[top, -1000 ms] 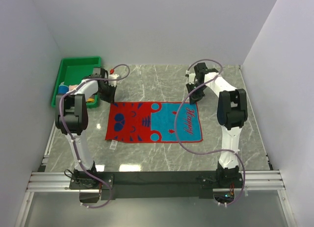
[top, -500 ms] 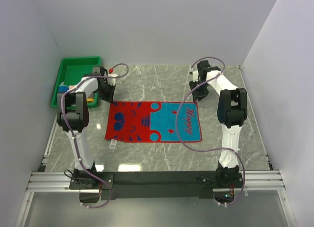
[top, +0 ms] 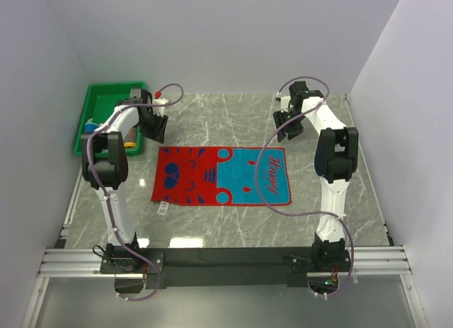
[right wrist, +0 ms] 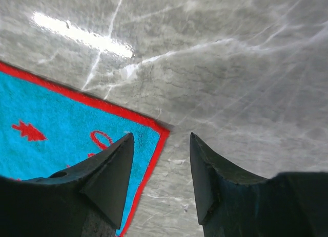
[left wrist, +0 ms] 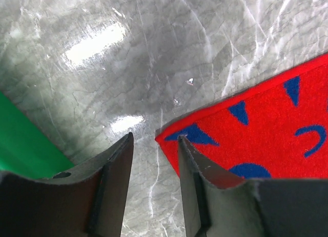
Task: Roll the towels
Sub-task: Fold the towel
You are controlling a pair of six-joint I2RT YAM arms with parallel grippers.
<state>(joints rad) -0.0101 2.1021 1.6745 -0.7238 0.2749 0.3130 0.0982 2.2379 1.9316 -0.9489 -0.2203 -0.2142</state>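
One red-and-blue patterned towel (top: pixel 212 176) spread flat, left claw (left wrist: pixel 155 139) and right claw (right wrist: pixel 160 137) parted, empty, over far corners

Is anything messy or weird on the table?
Mostly no. The towel lies flat and spread out. Only a small pale tag sticks out from the towel by its near left corner.
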